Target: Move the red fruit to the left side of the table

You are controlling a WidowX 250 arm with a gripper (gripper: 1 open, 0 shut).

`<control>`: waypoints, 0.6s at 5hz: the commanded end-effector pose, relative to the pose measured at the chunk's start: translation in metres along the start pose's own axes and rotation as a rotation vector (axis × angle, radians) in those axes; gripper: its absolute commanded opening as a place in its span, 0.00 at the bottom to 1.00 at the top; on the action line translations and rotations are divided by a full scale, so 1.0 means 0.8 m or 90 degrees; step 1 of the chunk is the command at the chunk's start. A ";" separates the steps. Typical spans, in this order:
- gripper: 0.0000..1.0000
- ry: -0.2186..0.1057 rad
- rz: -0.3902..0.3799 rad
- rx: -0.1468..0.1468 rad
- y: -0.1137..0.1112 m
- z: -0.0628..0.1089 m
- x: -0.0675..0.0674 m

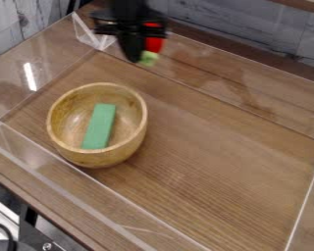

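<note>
carrying step, judged in hand: black gripper [130, 41], jaws closed on the red fruit [153, 44], glossy, rounded, green-capped, off the table [219, 147] near its far edge, next move calling for leftward travel, then lowering; smooth brown wood grain; round wooden bowl [70, 134]; flat green block [99, 126], oblong.

Single view. Camera is looking down at a slant onto the wooden bowl [97, 125] and the surface [206, 147] around it. Bowl is sitting left of centre in frame; the framing is taking in surface well to the right of the bowl and beyond it. No second view is sharing this part.
</note>
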State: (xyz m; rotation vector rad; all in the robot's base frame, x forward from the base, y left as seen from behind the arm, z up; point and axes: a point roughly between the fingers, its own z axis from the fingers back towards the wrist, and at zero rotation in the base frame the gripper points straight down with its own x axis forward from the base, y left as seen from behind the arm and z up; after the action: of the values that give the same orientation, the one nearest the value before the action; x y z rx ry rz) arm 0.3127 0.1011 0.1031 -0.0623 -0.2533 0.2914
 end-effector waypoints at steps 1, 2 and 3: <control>0.00 -0.056 0.041 0.022 0.042 0.026 0.022; 0.00 -0.061 0.069 0.036 0.063 0.003 0.024; 0.00 -0.061 0.090 0.047 0.077 -0.018 0.025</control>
State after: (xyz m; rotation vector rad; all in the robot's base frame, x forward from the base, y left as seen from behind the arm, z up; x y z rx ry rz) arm 0.3152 0.1601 0.0741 -0.0090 -0.2922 0.4312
